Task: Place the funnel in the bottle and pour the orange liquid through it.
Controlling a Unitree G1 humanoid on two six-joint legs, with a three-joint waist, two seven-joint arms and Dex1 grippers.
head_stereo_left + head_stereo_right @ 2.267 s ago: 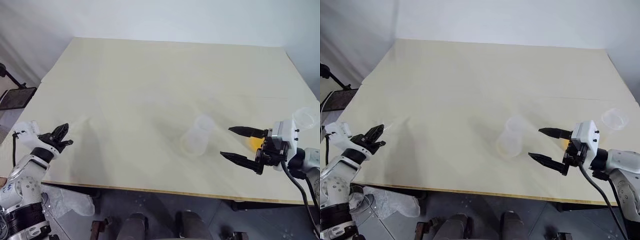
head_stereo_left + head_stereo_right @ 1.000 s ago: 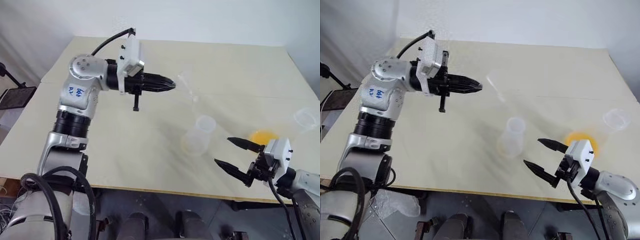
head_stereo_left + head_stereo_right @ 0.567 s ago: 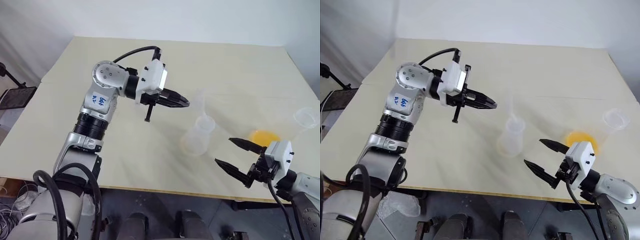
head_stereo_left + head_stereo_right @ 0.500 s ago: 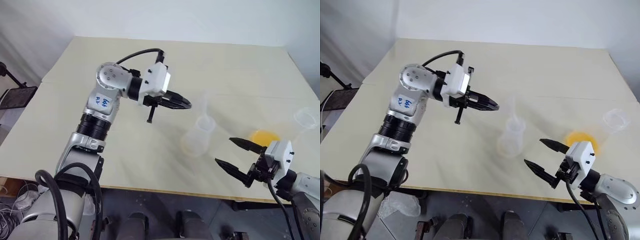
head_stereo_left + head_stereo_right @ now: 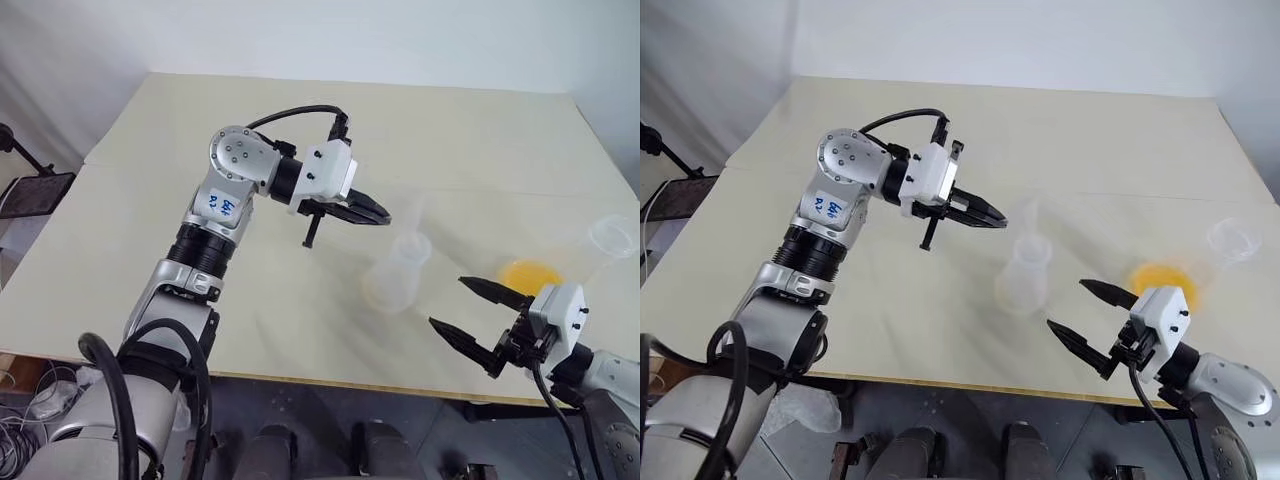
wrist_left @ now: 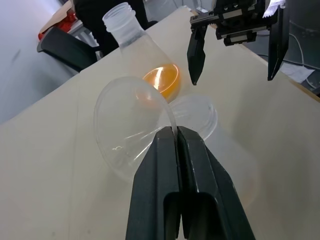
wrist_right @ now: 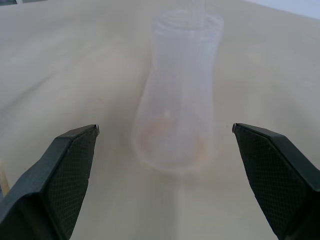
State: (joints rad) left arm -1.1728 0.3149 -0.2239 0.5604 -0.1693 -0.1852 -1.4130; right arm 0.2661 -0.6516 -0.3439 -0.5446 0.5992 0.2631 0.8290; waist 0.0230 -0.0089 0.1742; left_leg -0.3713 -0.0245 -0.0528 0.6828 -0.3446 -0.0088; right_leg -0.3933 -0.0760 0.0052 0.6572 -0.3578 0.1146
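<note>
Your left gripper (image 5: 385, 215) reaches in from the left above the middle of the pale counter (image 5: 300, 130), its black fingers (image 6: 192, 165) pressed together on the rim of the funnel (image 6: 127, 122). The funnel, clear and colourless, hangs tilted just above the mouth of the bottle (image 5: 393, 277), with its spout end at or just inside that mouth; you cannot tell from the head views whether the two touch.

The bottle stands upright near the centre of the counter, slightly toward the near edge, its wide base on the surface and its neck uppermost. In the right wrist view the bottle (image 7: 180, 95) sits squarely between the two spread fingers, well apart from both.

Your right gripper (image 5: 468, 313) hovers near the counter's near edge, to the right of the bottle, jaws spread wide and holding nothing.

The orange liquid (image 5: 528, 273) lies as a shallow pool in a second clear flask (image 6: 142, 57), which stands to the right of the bottle and just beyond the right gripper. Its clear open mouth shows near the counter's right edge.
</note>
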